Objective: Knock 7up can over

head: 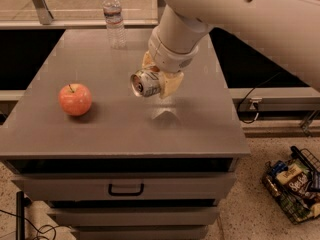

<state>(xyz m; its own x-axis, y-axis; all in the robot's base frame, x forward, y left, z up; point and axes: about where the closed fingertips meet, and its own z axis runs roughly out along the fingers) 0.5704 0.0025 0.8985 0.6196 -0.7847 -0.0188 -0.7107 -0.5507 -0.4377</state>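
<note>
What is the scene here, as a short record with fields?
gripper: over the middle of the table, closed on the 7up can
7up can: tipped sideways, silver top towards the apple, apparently clear of the table
apple: left part of table, apart from the can
water bottle: upright, far edge
table: grey top, drawers below

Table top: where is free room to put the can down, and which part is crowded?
The table is bare along its whole front edge and on the right side. The left back part, beside the bottle and behind the apple, is also free. The middle is crowded: there the gripper, shut on the can, holds it tilted.
</note>
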